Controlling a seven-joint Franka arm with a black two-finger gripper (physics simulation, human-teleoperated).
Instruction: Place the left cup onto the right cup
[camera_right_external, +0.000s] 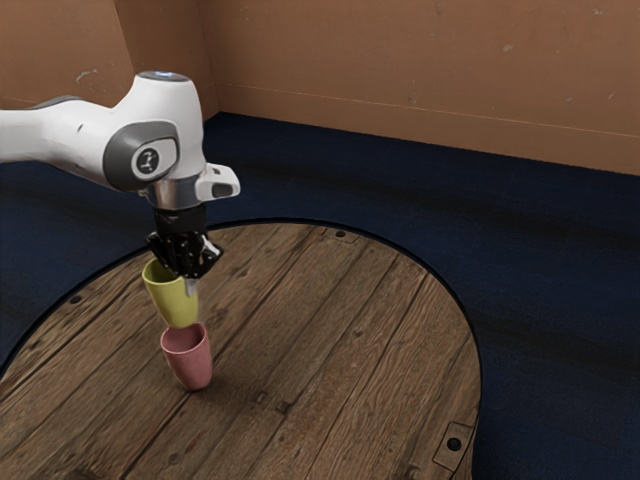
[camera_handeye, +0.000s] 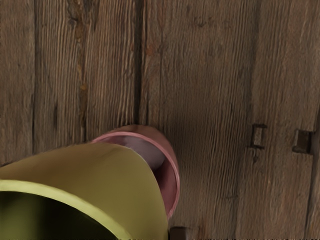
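The hand (camera_right_external: 187, 278) grips the tilted yellow-green cup (camera_right_external: 172, 300), its base seemingly inside the pink cup (camera_right_external: 188, 358).

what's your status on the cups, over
Gripper shut on yellow cup rim. Yellow cup tilted, base at pink cup mouth. No obstacle seen.

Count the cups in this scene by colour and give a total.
yellow cup: 1
pink cup: 1
Total: 2
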